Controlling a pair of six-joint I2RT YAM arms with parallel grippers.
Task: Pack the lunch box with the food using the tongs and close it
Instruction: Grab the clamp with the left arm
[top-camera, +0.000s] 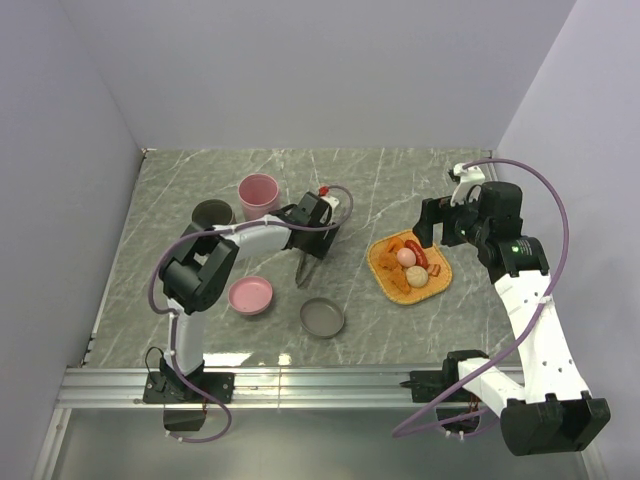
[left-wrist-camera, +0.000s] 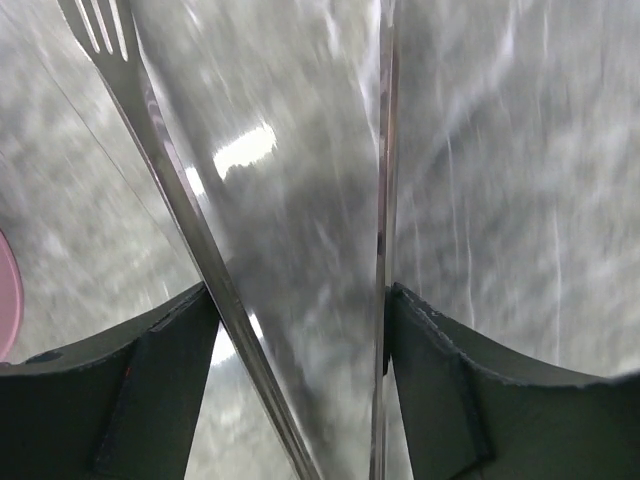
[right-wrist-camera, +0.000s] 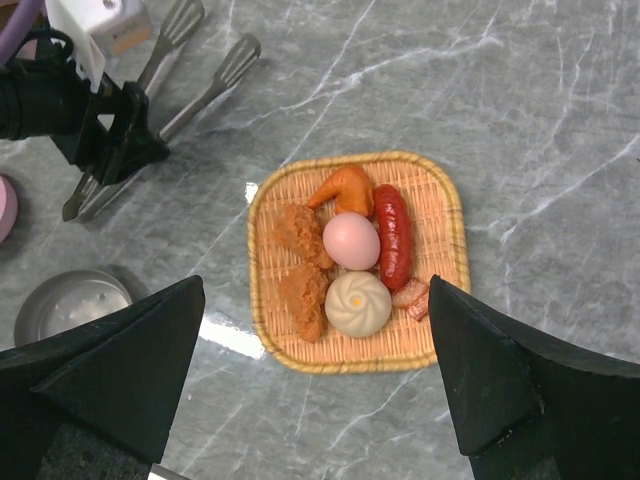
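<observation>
The silver tongs (top-camera: 305, 268) lie on the marble table. My left gripper (top-camera: 312, 238) is down over them, and in the left wrist view both slim arms of the tongs (left-wrist-camera: 168, 175) run between my fingers (left-wrist-camera: 150, 380), each arm pressed against a pad. The food (right-wrist-camera: 351, 240), a pink egg, a cream bun, a red sausage and orange fried pieces, sits on a woven tray (right-wrist-camera: 455, 260). My right gripper (right-wrist-camera: 316, 290) hovers open above that tray (top-camera: 385, 275), holding nothing. A round grey lid lies near the front.
A pink bowl (top-camera: 250, 295) sits left of the grey lid. A pink cup (top-camera: 258, 195) and a dark bowl (top-camera: 212, 213) stand behind the left arm. White walls close in on the table, and a metal rail (top-camera: 320, 385) runs along the near edge.
</observation>
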